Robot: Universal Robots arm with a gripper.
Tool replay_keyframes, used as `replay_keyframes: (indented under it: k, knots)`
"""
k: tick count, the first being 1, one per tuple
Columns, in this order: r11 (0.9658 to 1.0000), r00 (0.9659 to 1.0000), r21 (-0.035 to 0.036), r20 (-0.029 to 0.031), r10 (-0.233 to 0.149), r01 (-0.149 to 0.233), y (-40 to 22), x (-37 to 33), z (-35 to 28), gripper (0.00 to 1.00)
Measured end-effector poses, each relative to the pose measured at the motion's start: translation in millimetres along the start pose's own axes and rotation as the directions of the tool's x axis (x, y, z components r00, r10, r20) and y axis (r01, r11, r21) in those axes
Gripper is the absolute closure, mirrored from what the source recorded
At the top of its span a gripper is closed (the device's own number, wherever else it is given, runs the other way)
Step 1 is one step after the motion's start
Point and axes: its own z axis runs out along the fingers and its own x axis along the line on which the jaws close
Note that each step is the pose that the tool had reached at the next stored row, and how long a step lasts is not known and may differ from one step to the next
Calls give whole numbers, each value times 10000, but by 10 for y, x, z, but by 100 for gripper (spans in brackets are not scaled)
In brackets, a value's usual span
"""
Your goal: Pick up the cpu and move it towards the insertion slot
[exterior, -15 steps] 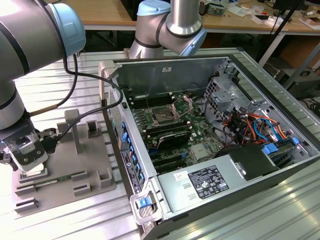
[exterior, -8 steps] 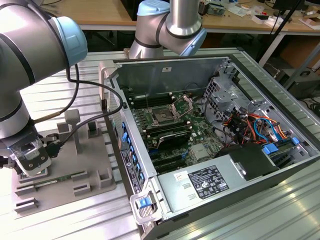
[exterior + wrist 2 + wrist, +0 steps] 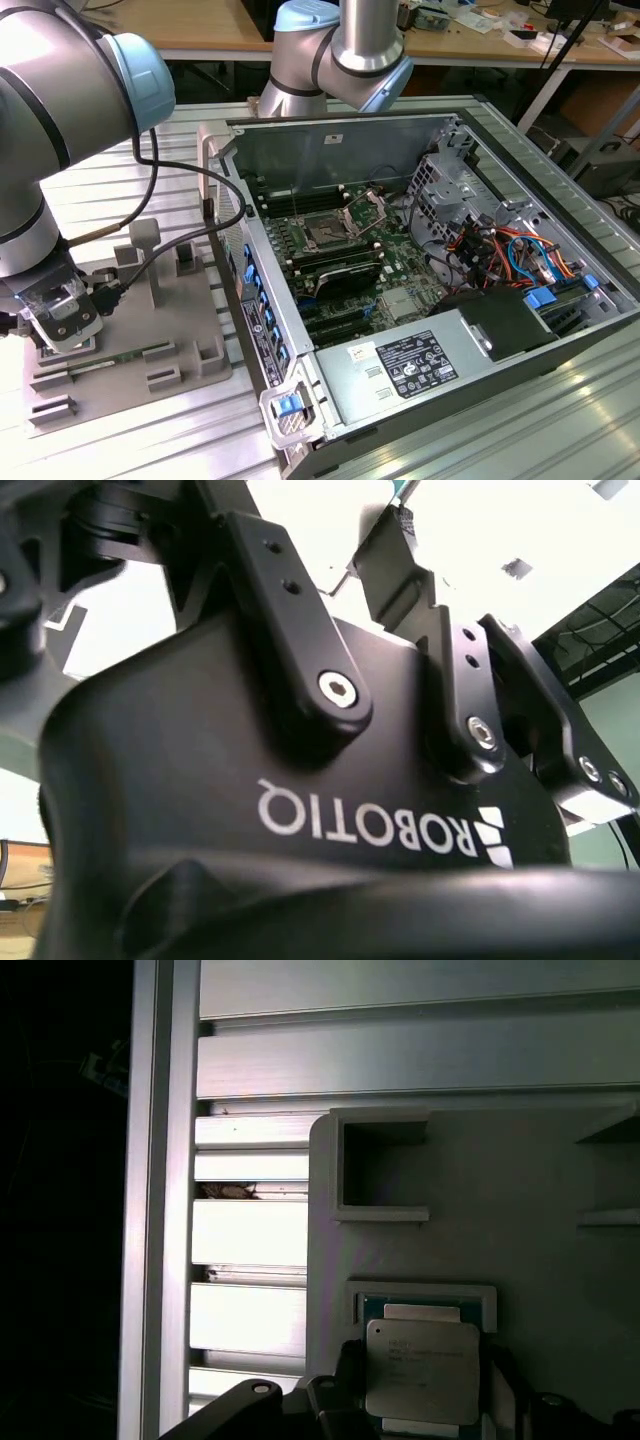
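Arm point(image 3: 60, 120) stands low over the grey tray point(image 3: 195, 320) at the exterior view's left, well apart from the open computer case point(image 3: 340, 145). The insertion slot point(image 3: 326, 233) lies on the green board inside that case, with its dark centre exposed and its bracket apparently swung back.

In the first wrist view the fingers point(image 3: 350, 1380) are drawn in against two opposite edges of the cpu point(image 3: 422, 1368), which sits at its pocket in the tray. The grip is judged made; no lift is evident.

Recommendation: the hold is on thin edges only, so keep the chip level, rise straight until it is free of the pocket walls, and travel slowly. The case's near wall and the arm's own trailing cable point(image 3: 185, 175) need clearance.

Room: workshop, with cluttered wooden benches point(image 3: 200, 25) behind. The desk point(image 3: 130, 445) is slatted aluminium, and a dropped chip could lodge in its grooves
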Motion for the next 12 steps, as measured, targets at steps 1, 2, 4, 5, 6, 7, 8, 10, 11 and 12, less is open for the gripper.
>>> replay_keyframes:
  k: [1, 2, 4, 5, 6, 7, 8, 10, 11, 12]
  knots:
    - [10000, 10000, 0, 0, 0, 0, 0, 0, 0, 45]
    - [10000, 10000, 0, 1, 0, 0, 0, 0, 1, 45]
    - [10000, 10000, 0, 1, 0, 0, 0, 0, 2, 45]
    - [10000, 10000, 0, 1, 0, 0, 0, 0, 2, 45]
    - [10000, 10000, -1, 2, 0, 0, 0, 0, 2, 45]
    - [10000, 10000, -1, 1, 0, 0, 0, 0, 2, 45]
    - [10000, 10000, -1, 1, 0, 0, 0, 0, 3, 45]
    - [10000, 10000, 0, 1, 0, 0, 0, 0, 3, 45]
    - [10000, 10000, -1, 1, 0, 0, 0, 0, 4, 45]
    - [10000, 10000, -1, 1, 0, 0, 0, 0, 4, 45]
